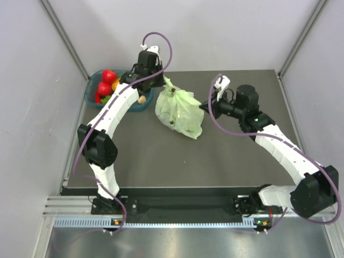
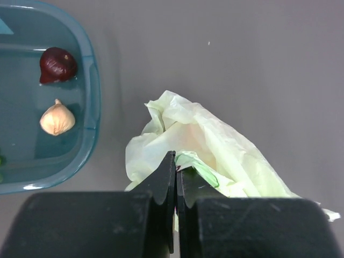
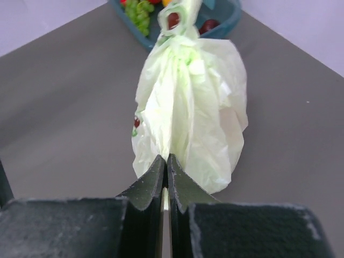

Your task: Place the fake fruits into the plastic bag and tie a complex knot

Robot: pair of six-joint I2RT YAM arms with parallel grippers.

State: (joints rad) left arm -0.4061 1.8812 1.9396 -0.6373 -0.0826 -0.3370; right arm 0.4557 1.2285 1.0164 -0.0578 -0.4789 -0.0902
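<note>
**Two grippers held a pale-green bag stretched between them above a grey table**

The bag hung in the air above the middle of the table, just right of a teal basket in the far left corner; its neck pointed towards the basket and its other end downwards. The left gripper was clenched at the neck end, jaws almost touching, with a strip of green plastic pinched between them. The right gripper was clamped on the other handle strip, which ran from the knot at the neck, jaws pressed together on the film.

From the right wrist, the plastic ran in tight pleats from that grip up to a small twisted lump, the knot, with a loop of handle above it. The pleats suggested that the two grips were set on the two handle strips so that tension would draw the knot snug.

Small dark shapes showed through the film, probably fruits already inside. In the basket lay a dark red fruit, a pale bulb, green grapes and red fruits; so the filling looked only partly done. Whether the knot counted as complex could not be told; it was too small in every view. The thin film seemed likely to tear or slip from either pinch if strained harder.
</note>
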